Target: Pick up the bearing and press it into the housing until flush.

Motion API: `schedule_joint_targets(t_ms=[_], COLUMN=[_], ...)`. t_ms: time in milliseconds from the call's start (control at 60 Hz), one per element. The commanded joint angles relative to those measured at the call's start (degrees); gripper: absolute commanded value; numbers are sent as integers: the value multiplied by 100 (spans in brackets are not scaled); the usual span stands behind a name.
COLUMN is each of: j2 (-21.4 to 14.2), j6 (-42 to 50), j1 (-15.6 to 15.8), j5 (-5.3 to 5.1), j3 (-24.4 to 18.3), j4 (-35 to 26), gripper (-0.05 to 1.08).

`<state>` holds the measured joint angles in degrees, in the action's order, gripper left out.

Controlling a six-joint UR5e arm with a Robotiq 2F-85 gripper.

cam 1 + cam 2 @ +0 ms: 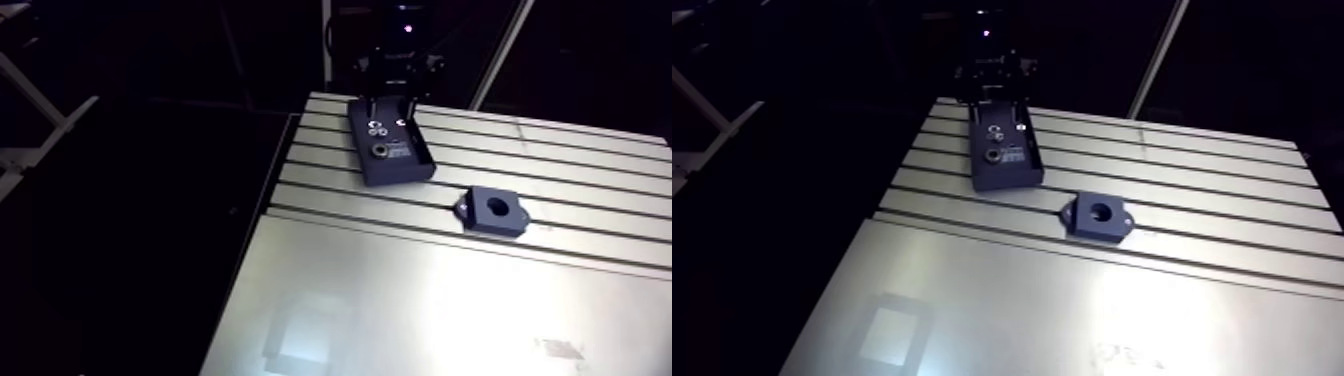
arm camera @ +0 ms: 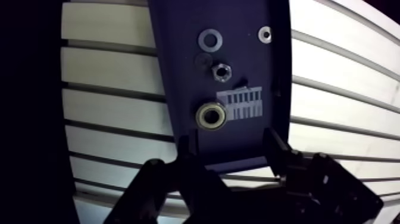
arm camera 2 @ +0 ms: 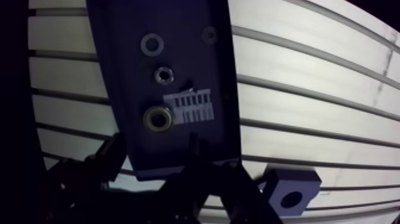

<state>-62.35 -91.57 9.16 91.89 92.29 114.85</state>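
At far table (image 1: pixel 420 290) edge — tool (image 2: pixel 231 143) over tray (image 2: pixel 178 59), bearing (image 2: pixel 212 116) ahead

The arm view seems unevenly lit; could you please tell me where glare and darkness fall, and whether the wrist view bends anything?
Arm view: glare washes the near part of the table, while the tray and housing read as dark shapes. Wrist view: the table's slots bow into curves, the open tool is a dark silhouette, and the bearing catches light.
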Motion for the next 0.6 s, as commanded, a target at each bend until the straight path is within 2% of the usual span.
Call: schedule_joint_targets(t_ms=[17,183,600], j2=[113,164,295], j6=[21,21,13], j1=[16,16,42], j5=[-26,0,-9], j3=[29,72,222], j4=[154,226,412], gripper=[35,35,35])
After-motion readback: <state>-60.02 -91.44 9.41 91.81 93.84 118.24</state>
